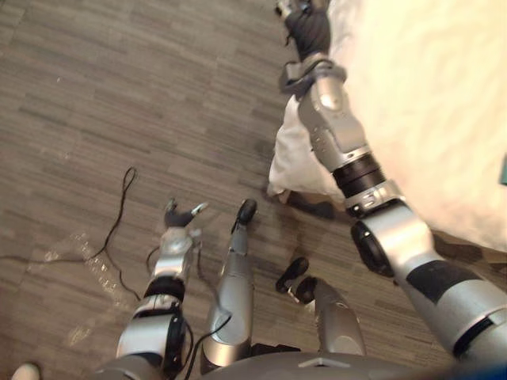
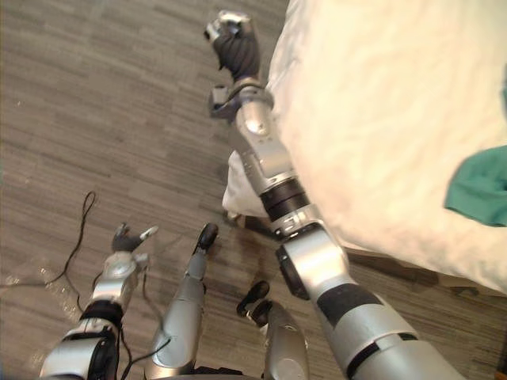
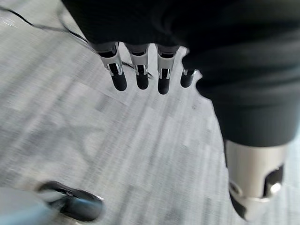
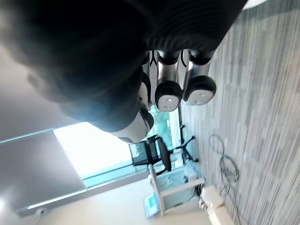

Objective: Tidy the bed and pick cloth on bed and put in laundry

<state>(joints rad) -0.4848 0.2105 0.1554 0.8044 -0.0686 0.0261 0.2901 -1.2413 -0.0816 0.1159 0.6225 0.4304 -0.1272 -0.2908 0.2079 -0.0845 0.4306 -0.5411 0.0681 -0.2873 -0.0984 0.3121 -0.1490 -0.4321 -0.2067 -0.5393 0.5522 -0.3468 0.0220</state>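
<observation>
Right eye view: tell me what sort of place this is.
Likely a bedroom set up in an office or lab: a bed with a cream cover, a green cloth on it, grey plank floor, and, in the right wrist view, an office chair by a large window.

Bed point(image 2: 380, 119) occupies the right side; floor point(image 1: 119, 95) lies to its left. Cloth point(image 2: 483, 190) lies on the bed toward its right edge (partly cut off by the frame). Right hand point(image 2: 234, 39) sits just beside the bed's left edge, at the far end. Left hand point(image 1: 181, 215) hangs over the floor at lower left, well apart from the bed.
</observation>
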